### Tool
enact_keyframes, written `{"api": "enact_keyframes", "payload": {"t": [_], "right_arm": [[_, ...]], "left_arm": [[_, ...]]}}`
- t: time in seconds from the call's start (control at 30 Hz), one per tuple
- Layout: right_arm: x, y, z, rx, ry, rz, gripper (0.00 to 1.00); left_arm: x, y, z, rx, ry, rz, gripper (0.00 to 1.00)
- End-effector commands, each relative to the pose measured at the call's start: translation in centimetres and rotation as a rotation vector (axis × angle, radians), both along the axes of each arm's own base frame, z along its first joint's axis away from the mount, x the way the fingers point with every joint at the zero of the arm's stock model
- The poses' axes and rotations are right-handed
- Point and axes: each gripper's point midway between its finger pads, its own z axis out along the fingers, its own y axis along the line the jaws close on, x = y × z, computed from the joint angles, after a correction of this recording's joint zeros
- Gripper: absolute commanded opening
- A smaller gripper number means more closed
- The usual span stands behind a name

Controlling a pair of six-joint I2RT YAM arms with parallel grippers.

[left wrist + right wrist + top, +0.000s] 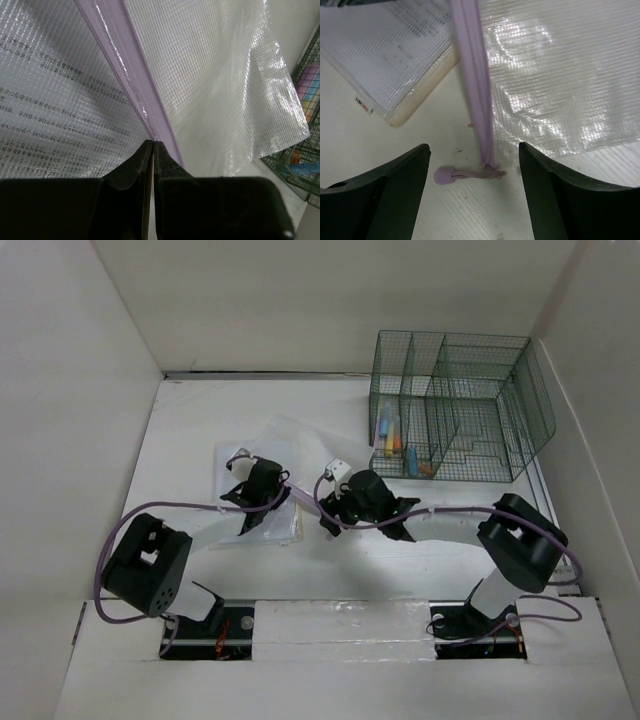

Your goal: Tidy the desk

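Note:
A clear mesh zip pouch [285, 440] with printed papers inside lies on the white desk [200, 420]. My left gripper [258, 490] is over it. In the left wrist view, the left gripper [152, 142] is shut on the purple zipper strip [127, 65] of a second, empty pouch, with the papers [55, 105] to the left. My right gripper [330, 512] is just right of the pouch. In the right wrist view, the right gripper [474, 150] is open and empty, with its fingers on either side of the purple zipper pull [465, 174] at the end of the zipper strip [472, 75].
A green wire-mesh organizer rack [455, 405] stands at the back right with several coloured markers [392, 440] in its left compartments. It also shows at the right edge of the left wrist view [307, 125]. White wall panels surround the desk.

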Motion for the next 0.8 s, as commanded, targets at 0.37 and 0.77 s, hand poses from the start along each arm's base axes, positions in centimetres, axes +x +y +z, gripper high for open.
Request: {"api": "enact_keyframes", "payload": {"t": [0.37, 0.77], "right_arm": [[2.9, 0.4, -0.1, -0.052, -0.104, -0.075, 0.57], [2.3, 0.2, 2.3, 0.015, -0.149, -0.085, 0.00]], "left_arm": [[-1.2, -1.0, 4.9, -0.092, -0.125, -0.103, 0.00], [-1.1, -2.1, 4.8, -0.090, -0.092, -0.163, 0.50]]}}
